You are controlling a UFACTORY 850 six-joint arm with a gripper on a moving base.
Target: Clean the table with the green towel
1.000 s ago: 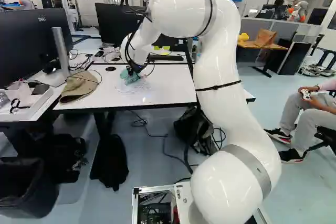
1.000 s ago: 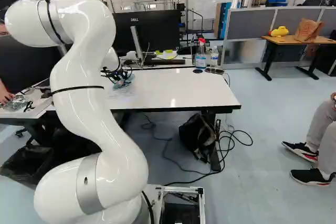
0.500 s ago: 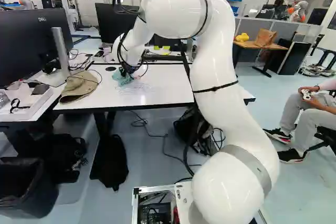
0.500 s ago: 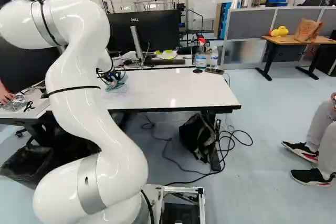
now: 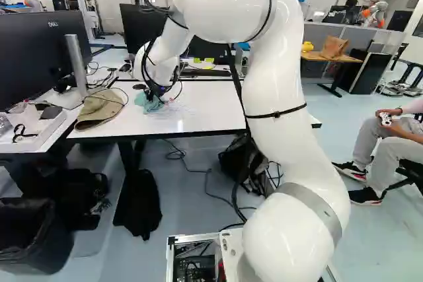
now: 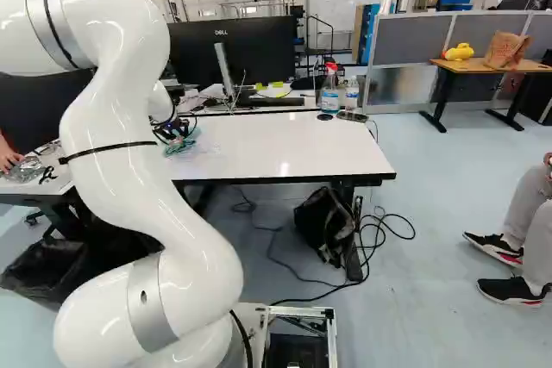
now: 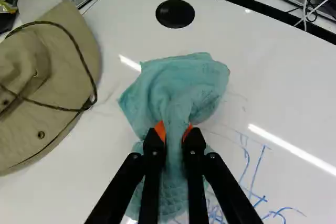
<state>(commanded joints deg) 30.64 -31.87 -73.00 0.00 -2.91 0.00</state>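
Clearly the wipe is unfinished: I have the green towel (image 7: 181, 85) on the white surface (image 7: 294, 98), but plenty of ink remains. My fingers (image 7: 174, 130) are drawn nearly together, with a bunched fold pinched between their orange pads. Some cloth spreads out at twelve o'clock, ahead of the grip, and the rest trails back under it at six.

Taking straight ahead of the grip as twelve, the blue marker strokes (image 7: 254, 174) run from three round to five o'clock, the densest close beside the towel's trailing end. Fainter traces at about two to three o'clock look partly rubbed, so I'd judge some of the cleaning done, though I can't tell how much ink there was to begin with.

What's left is mainly that scribble, and it calls for firm, overlapping passes towards four o'clock with the cloth kept flat. The black disc (image 7: 175, 13) sits at twelve and the hat (image 7: 47, 72) at ten; a wide swing that way could snag the brim or its cord.
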